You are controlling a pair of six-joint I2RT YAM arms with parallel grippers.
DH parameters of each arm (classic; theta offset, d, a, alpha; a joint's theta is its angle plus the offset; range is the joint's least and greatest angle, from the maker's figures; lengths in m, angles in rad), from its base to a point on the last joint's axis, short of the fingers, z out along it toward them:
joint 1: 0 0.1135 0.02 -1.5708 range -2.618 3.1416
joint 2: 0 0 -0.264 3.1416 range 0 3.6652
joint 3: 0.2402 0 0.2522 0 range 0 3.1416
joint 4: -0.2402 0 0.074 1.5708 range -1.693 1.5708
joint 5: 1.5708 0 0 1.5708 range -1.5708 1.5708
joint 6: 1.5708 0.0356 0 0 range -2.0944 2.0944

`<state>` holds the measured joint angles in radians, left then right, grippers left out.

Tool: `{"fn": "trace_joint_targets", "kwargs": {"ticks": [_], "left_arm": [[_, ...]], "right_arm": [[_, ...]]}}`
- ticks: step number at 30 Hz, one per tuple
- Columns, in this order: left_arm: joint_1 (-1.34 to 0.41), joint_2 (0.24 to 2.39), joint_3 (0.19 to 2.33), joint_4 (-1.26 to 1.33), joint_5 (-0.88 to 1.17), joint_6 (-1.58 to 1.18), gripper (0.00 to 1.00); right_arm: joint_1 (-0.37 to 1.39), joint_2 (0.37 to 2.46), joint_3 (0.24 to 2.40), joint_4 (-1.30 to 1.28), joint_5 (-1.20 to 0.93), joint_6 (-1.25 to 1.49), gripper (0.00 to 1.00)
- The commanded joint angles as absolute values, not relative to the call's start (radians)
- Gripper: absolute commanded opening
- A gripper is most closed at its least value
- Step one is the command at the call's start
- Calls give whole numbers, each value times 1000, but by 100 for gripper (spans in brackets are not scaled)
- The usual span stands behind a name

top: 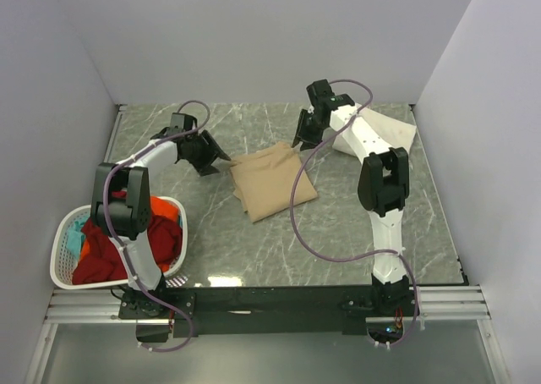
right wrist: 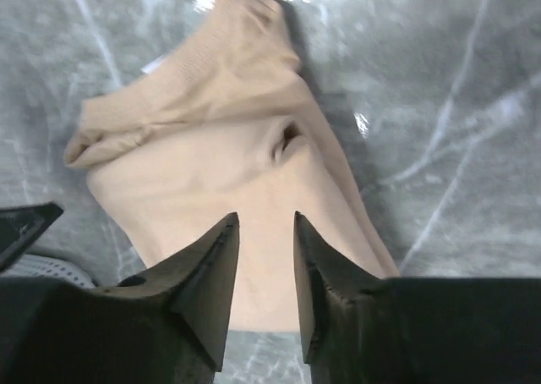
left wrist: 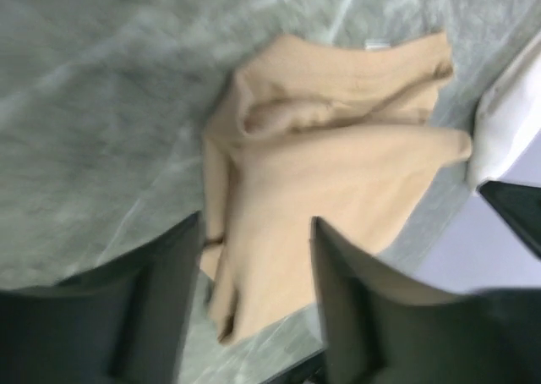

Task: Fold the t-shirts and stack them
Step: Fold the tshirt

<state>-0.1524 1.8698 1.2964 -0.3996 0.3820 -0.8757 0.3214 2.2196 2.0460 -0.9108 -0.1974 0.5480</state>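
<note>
Left hand (left wrist: 254,223): parted, empty, above folded tan t-shirt (top: 272,179). Right hand (right wrist: 265,218): narrowly parted, empty. Step: fold looks finished. Next: grip, stack on cream t-shirt (top: 396,132), far right.

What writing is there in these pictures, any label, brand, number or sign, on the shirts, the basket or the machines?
No text can be read in any of the three views.
The tan t-shirt has a small white tag at its edge: too small and blurred to read.
The white laundry basket shows no lettering.
</note>
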Motion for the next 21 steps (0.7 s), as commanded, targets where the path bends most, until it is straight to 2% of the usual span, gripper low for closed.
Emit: {"fn": "trace_joint_targets", "kwargs": {"ticks": [1,2,4,5,11,14,21], "left_arm": [[-133,1850,1331,-354,278,-899,72],[-133,1847,1347,-359,267,-896,75],[-136,1829,1351,-357,265,-887,83],[-138,1824,1348,-359,268,-882,83],[-184,1786,1281,-362,291,-838,83],[-224,1778,1243,-351,295,-833,82],[-313,1822,1236,-385,259,-821,81]], "right_arm": [[305,2206,2106,-793,-273,505,43],[305,2186,2108,-779,-284,497,49],[305,2162,2096,-746,-288,470,53],[304,2136,2086,-735,-290,457,59],[282,2037,1942,-673,-362,381,74],[279,1996,1856,-657,-388,351,80],[256,1918,1640,-588,-460,348,83]]}}
